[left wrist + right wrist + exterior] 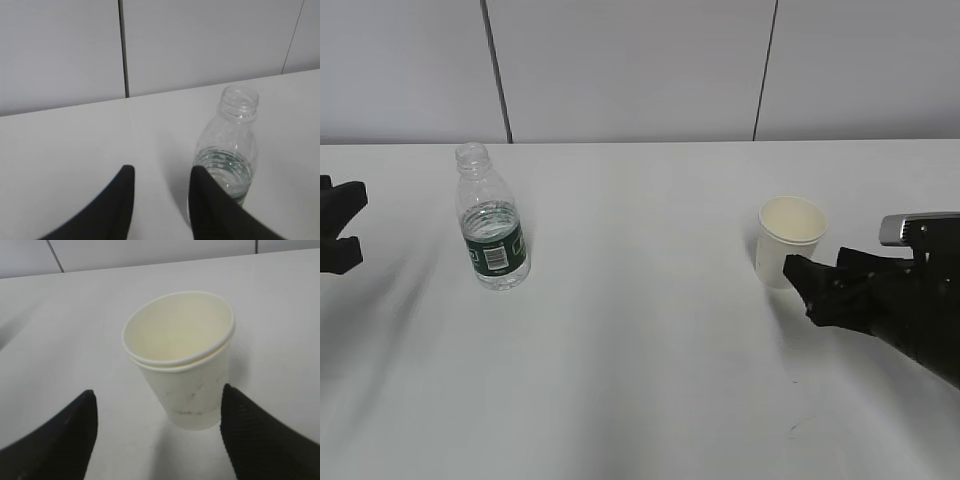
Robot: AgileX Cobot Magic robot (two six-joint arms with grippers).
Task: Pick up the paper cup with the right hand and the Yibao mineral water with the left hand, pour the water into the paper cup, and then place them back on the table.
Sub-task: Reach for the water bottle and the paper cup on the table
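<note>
Spreading wide, the black right tool point(157, 432) flanks the cream-white paper cup point(182, 360) standing on the white table point(650, 340) — the left tool point(162, 200), partly open and empty, sits beside the uncapped clear green-labelled bottle point(227, 145).

Readable text: none in any view.

Yibao mineral water point(491, 222): dark green label band carries a white barcode patch with black bars, facing the exterior camera. Small print around the patch is too fine to make out; no brand name legible. In the left wrist view only a green band shows through the clear plastic, no lettering.

Paper cup point(181, 357): faint grey smudged marks low on its side in the right wrist view; they do not resolve into letters or numbers.
</note>
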